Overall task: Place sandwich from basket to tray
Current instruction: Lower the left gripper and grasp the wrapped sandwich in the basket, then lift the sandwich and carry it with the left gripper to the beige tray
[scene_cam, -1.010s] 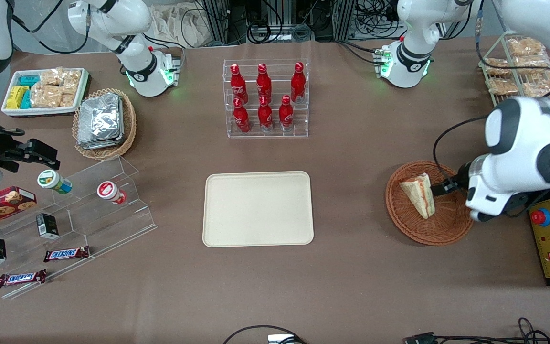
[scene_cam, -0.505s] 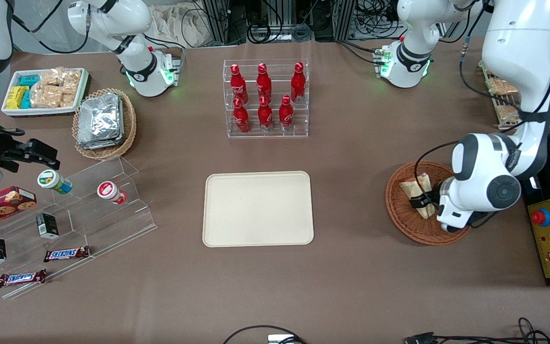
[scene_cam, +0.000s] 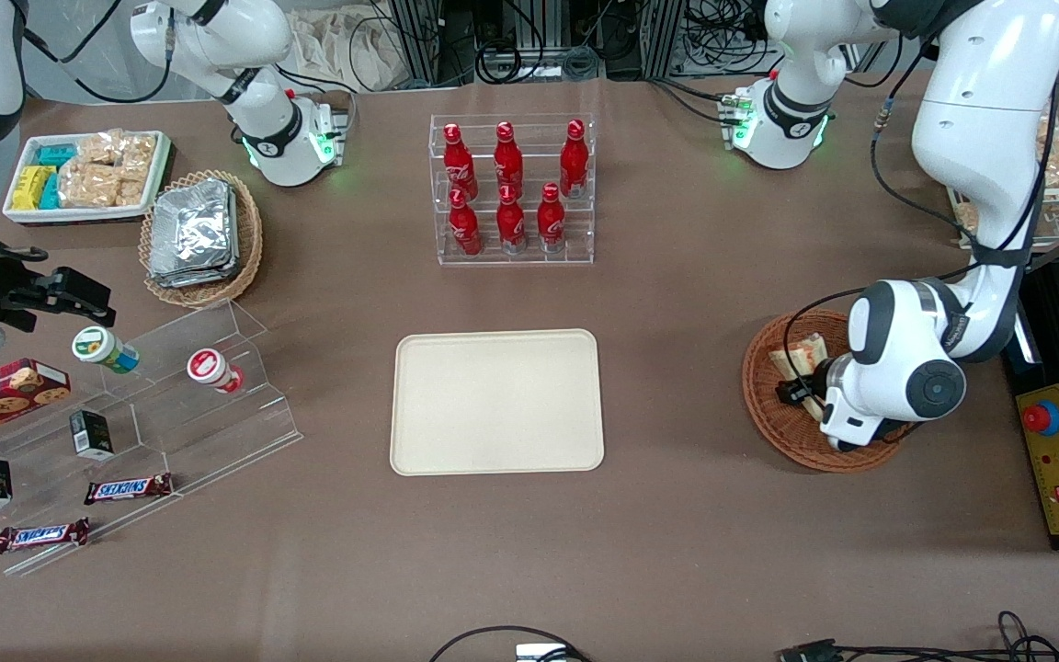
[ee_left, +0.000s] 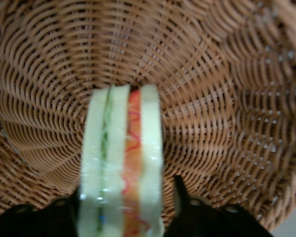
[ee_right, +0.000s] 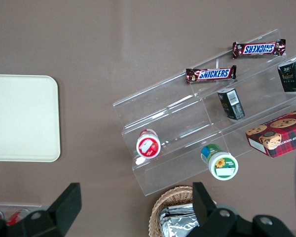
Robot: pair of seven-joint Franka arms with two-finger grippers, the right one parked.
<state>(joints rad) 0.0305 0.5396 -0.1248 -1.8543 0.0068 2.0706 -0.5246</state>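
Note:
The sandwich [scene_cam: 802, 353], a wrapped white-bread wedge with orange-red and green layers, lies in the reddish-brown wicker basket [scene_cam: 766, 418] toward the working arm's end of the table. The left gripper [scene_cam: 800, 392] is down inside the basket, over the sandwich, and the arm's wrist hides most of both. In the left wrist view the sandwich [ee_left: 122, 163] stands edge-up between the two dark fingers [ee_left: 180, 197]. The gripper [ee_left: 124, 202] is open, with a gap showing beside one finger. The cream tray [scene_cam: 497, 402] lies flat at the table's middle, with nothing on it.
A clear rack of red bottles [scene_cam: 511, 188] stands farther from the front camera than the tray. A yellow control box with a red button [scene_cam: 1055, 455] sits beside the basket at the table's end. A wire rack of bagged snacks [scene_cam: 1058, 165] stands near the arm's base.
The left arm has moved down into the basket. Its gripper has come down around the sandwich, which now shows far less in the front view.

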